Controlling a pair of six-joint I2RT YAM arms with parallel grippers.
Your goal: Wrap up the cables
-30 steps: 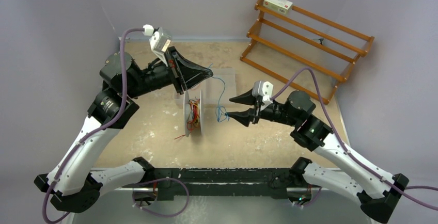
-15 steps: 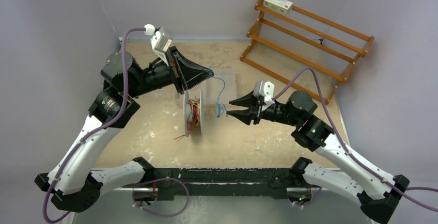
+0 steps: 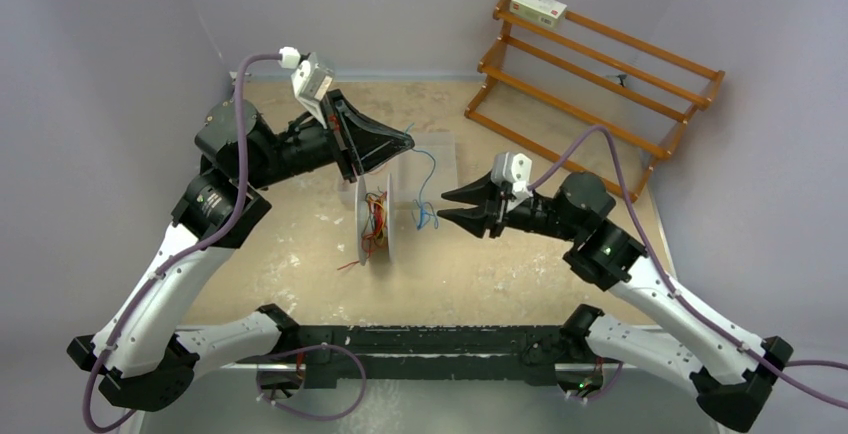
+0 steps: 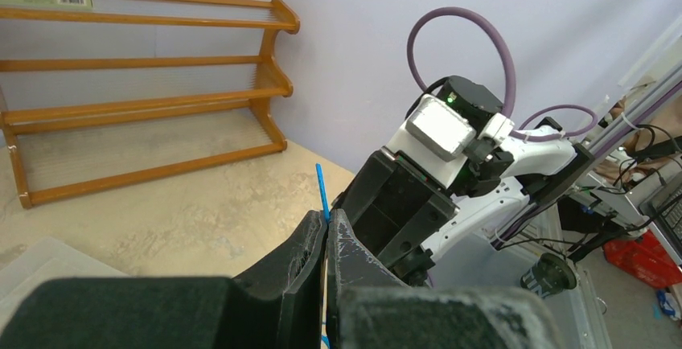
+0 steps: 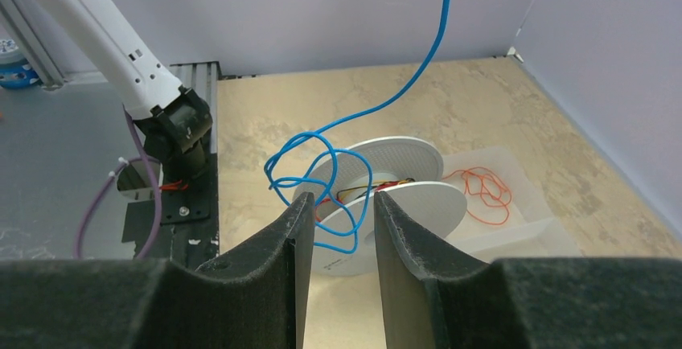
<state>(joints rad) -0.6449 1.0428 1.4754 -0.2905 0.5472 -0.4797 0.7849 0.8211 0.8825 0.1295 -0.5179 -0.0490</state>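
The left claw (image 3: 405,142) sits just above the middle of the top view, its two fingers pressed together on one end of the blue cable (image 3: 428,169). In the left wrist view the jaws are closed at the lower centre of the frame (image 4: 326,224), and a short blue tip (image 4: 321,190) sticks up out of the seam between them.

From that grip the blue cable hangs down the frame and ends in a tangle of loops just right of the white spool (image 3: 362,224). The right claw (image 3: 445,206) is at the centre of the top view, right beside the tangle, its jaws parted by a moderate gap and gripping nothing. In the right wrist view the blue strand (image 5: 418,67) drops from the top edge, and its loops hang in front of the gap between the two fingers (image 5: 343,204); whether they touch a finger cannot be told.

The spool stands on edge on the bench (image 3: 300,254) at mid-frame, with the red-orange cables (image 3: 375,216) bunched on its core. More red-orange strands (image 5: 482,192) lie on a clear tray (image 5: 515,220) behind the spool (image 5: 394,156).

A wooden rack (image 3: 590,84) fills the upper right of the top view, with a small box (image 3: 538,6) on its top shelf.
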